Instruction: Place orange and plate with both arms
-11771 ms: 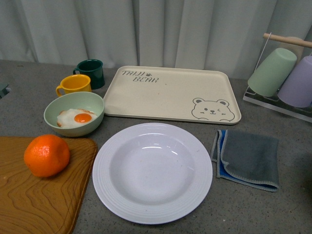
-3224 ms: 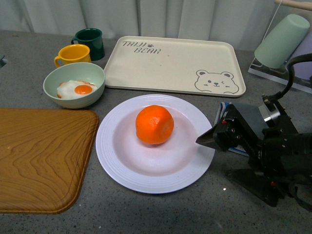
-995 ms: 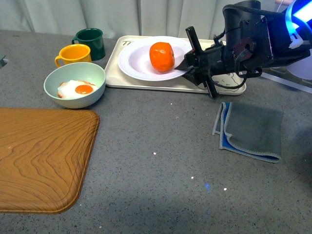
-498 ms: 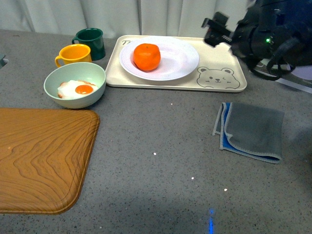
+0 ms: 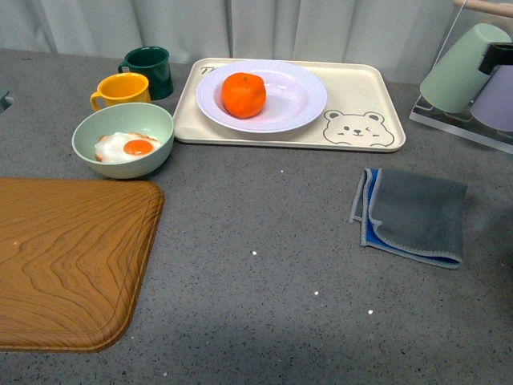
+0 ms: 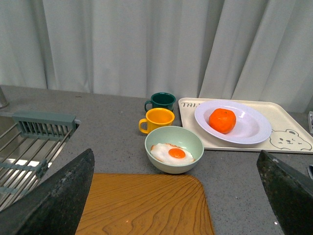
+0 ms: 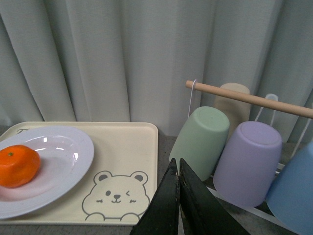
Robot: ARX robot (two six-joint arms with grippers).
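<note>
orange [image 5: 244,94]: sits in plate [image 5: 300,100], upper centre of frame, so both go as 1 load.
plate: rests on bear tray [image 5: 365,132].
right pincer [image 7: 179,172]: tips together, holding nothing.
left pincer [image 6: 176,196]: wide apart, holding nothing.
task: looks done.

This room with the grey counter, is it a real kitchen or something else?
Probably a kitchen counter, perhaps a mock one, as curtains hang behind it. A sink with a drain rack, a cup rack and a bowl with a fried egg suggest it.

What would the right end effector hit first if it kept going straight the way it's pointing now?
Probably the green cup hanging on the rack; the shut right end effector aims at its lower edge, though depth is unclear.
</note>
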